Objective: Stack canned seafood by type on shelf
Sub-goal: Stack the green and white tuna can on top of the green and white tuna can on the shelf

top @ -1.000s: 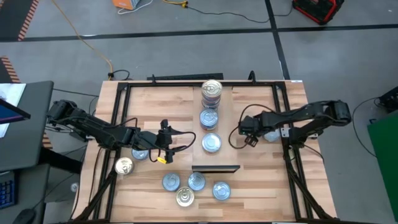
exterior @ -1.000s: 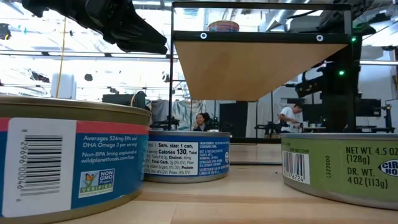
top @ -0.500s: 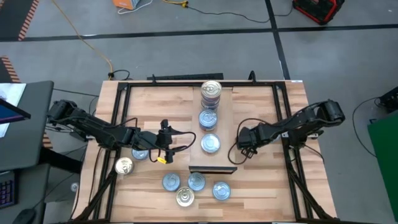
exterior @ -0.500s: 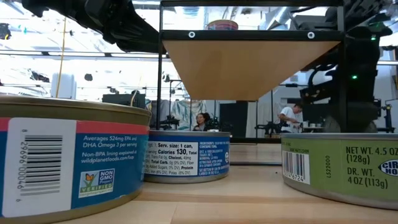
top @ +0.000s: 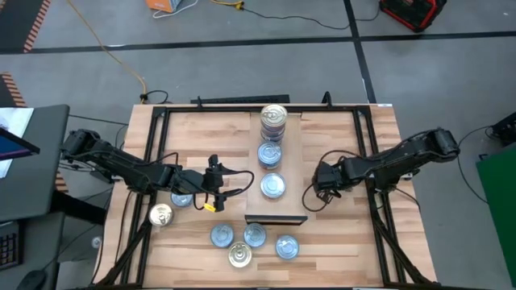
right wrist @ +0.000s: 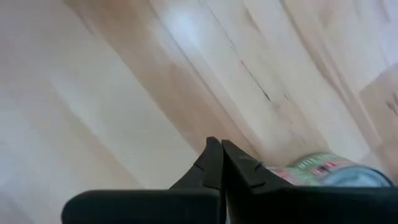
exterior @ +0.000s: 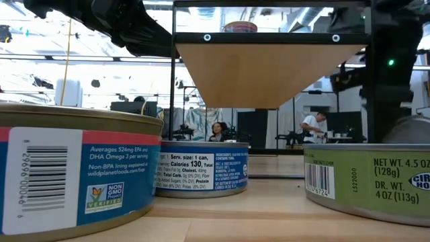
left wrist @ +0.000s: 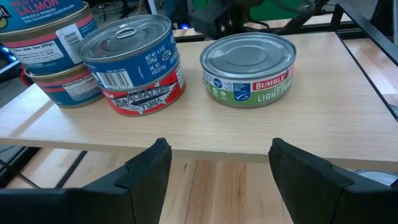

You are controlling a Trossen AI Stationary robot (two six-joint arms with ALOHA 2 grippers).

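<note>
- Striped wood tabletop (top: 201, 129) with a grey shop floor all around it; the shelf (top: 290, 161) runs down the middle, dark front edge toward the loose tins.
- On the shelf: a tall stack (top: 274, 121) at the back, a two-tin stack (top: 270, 153) in the middle, and a single green-label tin (left wrist: 249, 68) in front.
- More tins sit loose below the shelf, blue tops (top: 255, 235) and a shiny one (top: 239, 255) mixed together.
- Left gripper (top: 216, 192) hovers just beside the shelf, fingers (left wrist: 146, 174) spread wide, nothing between them.
- Right gripper (top: 321, 179) sits on the other side of the shelf, pinched fully closed on nothing.
- My take — check the label before grabbing the next tin, come down over its rim, and centre it on the matching stack so it doesn't slide off.
</note>
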